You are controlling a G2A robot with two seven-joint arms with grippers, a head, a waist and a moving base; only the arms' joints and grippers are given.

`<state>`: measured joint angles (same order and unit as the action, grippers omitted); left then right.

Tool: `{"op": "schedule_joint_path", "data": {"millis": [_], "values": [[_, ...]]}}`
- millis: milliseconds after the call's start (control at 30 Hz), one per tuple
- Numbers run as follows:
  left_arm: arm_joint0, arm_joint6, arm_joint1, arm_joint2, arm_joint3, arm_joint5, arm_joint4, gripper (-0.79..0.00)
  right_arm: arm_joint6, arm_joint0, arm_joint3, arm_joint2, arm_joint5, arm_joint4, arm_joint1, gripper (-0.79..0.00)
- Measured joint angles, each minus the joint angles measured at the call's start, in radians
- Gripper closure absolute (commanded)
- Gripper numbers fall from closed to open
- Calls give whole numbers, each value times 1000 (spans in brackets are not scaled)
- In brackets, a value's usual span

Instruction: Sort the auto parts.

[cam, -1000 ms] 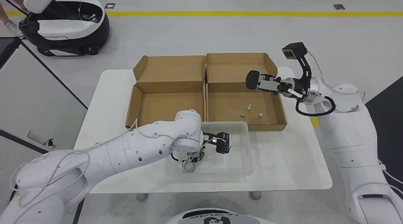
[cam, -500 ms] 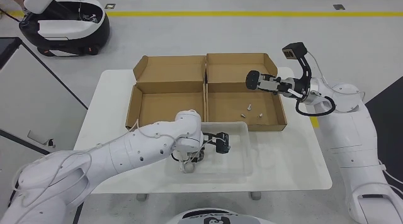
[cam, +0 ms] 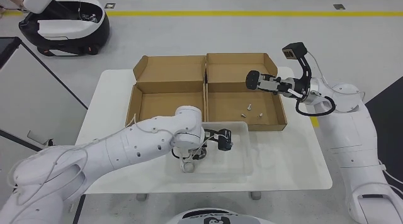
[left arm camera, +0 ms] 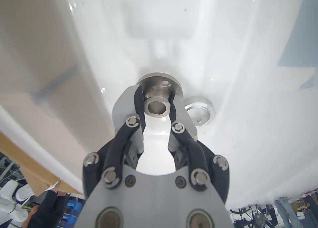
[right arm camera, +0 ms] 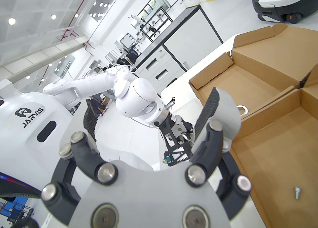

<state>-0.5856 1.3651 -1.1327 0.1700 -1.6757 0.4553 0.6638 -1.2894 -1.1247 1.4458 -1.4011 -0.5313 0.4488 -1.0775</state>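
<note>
The left tool (left arm camera: pixel 156 101) is clamped around the neck of a flanged metal bushing (left arm camera: pixel 160 84) low inside the white tray (cam: pixel 245 161) at the front of the surface (cam: pixel 289 161). A silver ring (left arm camera: pixel 198 111) lies just beside the bushing. The right tool (cam: pixel 252 80), its fingers spread wide and holding nothing, hangs above the right-hand cardboard box (cam: pixel 227 107), where three small bolts (cam: pixel 250 106) lie on the floor. The left-hand box (cam: pixel 165 107) sits alongside.

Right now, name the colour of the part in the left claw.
Silver-grey flanged bushing, best seen in the left wrist view.
</note>
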Motion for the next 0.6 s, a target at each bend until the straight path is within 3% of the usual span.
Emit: {"op": "schedule_joint_path", "data": {"millis": [367, 600], "values": [[163, 57, 100, 0, -208, -57, -131, 0, 0, 0, 0, 0, 0, 0, 0, -785], [263, -23, 181, 12, -263, 24, -236, 0, 0, 0, 0, 0, 0, 0, 0, -785]]}}
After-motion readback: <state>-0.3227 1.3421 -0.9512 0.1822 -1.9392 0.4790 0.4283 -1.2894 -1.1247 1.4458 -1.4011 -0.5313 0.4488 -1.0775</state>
